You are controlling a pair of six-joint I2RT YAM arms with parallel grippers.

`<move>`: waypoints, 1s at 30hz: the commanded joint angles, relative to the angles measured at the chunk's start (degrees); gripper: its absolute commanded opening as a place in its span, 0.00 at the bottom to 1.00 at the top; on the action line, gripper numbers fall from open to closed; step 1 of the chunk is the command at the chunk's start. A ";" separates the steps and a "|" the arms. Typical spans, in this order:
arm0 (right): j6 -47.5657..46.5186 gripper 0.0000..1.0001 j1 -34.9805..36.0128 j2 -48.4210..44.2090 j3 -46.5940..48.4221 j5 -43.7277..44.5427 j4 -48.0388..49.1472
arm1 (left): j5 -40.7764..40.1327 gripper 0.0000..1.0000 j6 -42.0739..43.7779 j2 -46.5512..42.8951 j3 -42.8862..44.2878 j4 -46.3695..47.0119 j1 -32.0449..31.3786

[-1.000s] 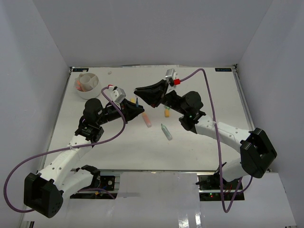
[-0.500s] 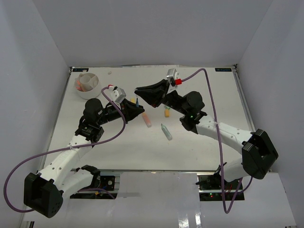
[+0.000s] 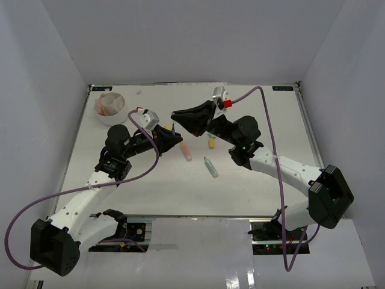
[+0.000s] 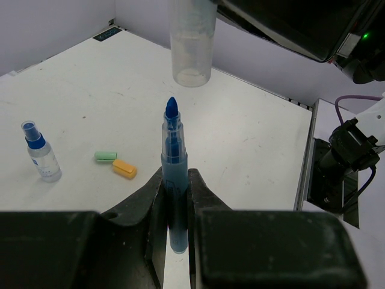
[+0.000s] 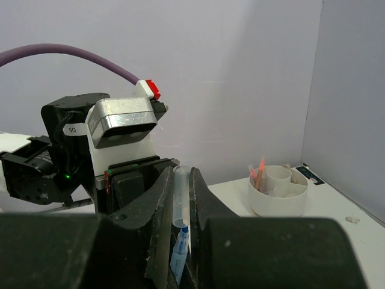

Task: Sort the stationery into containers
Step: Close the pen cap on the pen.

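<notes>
Both grippers sit where they were a second ago. Seen from above, the only shift is the right arm (image 3: 283, 168) easing its outer link a touch farther from the tub (image 3: 114, 118). For the task, that means no progress in this second. The tub has a few thin pens standing in its compartments and nothing new has gone in. You are paused in a two-handed step to the right of the tub, nearer the table's middle.

Your left gripper (image 4: 175, 186) is closed tight on a blue marker (image 4: 172, 141), pinching its barrel with the bare tip pointing up. Your right gripper (image 5: 180, 186) is clamped on a clear cap (image 4: 192, 42), a see-through tube whose open end faces that tip. In the left wrist view the cap and the tip are near but apart, and the cap looks a little to one side of the tip's line. So the capping looks not yet done — you will likely need to line the two up before pressing them together.

The loose pieces lie farther from the tub than the grippers do: a pink marker (image 3: 186, 152) and a blue-capped bottle (image 4: 41, 159), then a green eraser (image 4: 105, 156) and an orange eraser (image 4: 125, 169) just beside each other.
</notes>
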 commanded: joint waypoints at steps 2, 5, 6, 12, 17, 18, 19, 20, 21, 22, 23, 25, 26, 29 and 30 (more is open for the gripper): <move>0.96 0.08 -0.07 0.44 0.75 -0.66 3.78 | 0.71 0.00 -0.13 -0.64 -0.32 0.75 -0.20; 0.96 0.08 -0.07 0.97 1.02 -0.92 3.87 | 0.71 0.00 -0.04 -0.81 -0.41 0.92 -0.20; 1.05 0.08 0.02 1.14 1.02 -0.92 3.96 | 0.71 0.00 -0.13 -0.99 -0.41 0.93 -0.20; 1.23 0.08 0.02 1.14 0.23 -0.83 4.22 | 0.54 0.00 -0.22 -1.34 -0.59 1.19 -0.20; 1.31 0.08 -0.07 1.05 -0.12 -0.83 4.31 | 0.45 0.00 -0.22 -1.69 -0.76 1.45 -0.20; 1.31 0.08 -0.07 1.05 -0.13 -0.83 4.31 | 0.36 0.00 -0.22 -1.78 -0.76 1.54 -0.20; 1.31 0.08 0.02 0.97 -0.21 -0.83 4.40 | 0.45 0.00 -0.22 -1.87 -0.85 1.71 -0.20; 1.40 0.08 0.02 0.97 -0.39 -0.74 4.40 | 0.45 0.00 -0.22 -1.96 -1.02 1.80 -0.20; 1.31 0.08 0.02 0.88 -0.56 -0.74 4.40 | 0.28 0.00 -0.22 -2.04 -1.03 1.80 -0.20; 1.49 0.08 -0.07 0.88 -0.74 -0.74 4.40 | 0.19 0.00 -0.22 -2.13 -1.11 2.07 -0.20; 1.58 0.08 0.02 0.88 -1.00 -0.74 4.66 | 0.19 0.00 -0.31 -2.22 -1.20 2.16 -0.20; 2.10 0.08 -0.07 0.97 -1.27 -0.92 5.28 | 0.10 0.00 -0.31 -2.31 -1.20 2.24 -0.20; 2.19 0.08 -0.07 0.97 -1.62 -0.83 5.36 | 0.19 0.00 -0.22 -2.48 -1.29 2.33 -0.20; 2.28 0.08 0.02 1.23 -1.80 -0.83 5.63 | 0.19 0.00 -0.31 -2.57 -1.46 2.60 -0.20; 2.37 0.08 0.02 1.32 -1.88 -1.01 5.89 | 0.27 0.00 -0.31 -2.57 -1.47 2.68 -0.20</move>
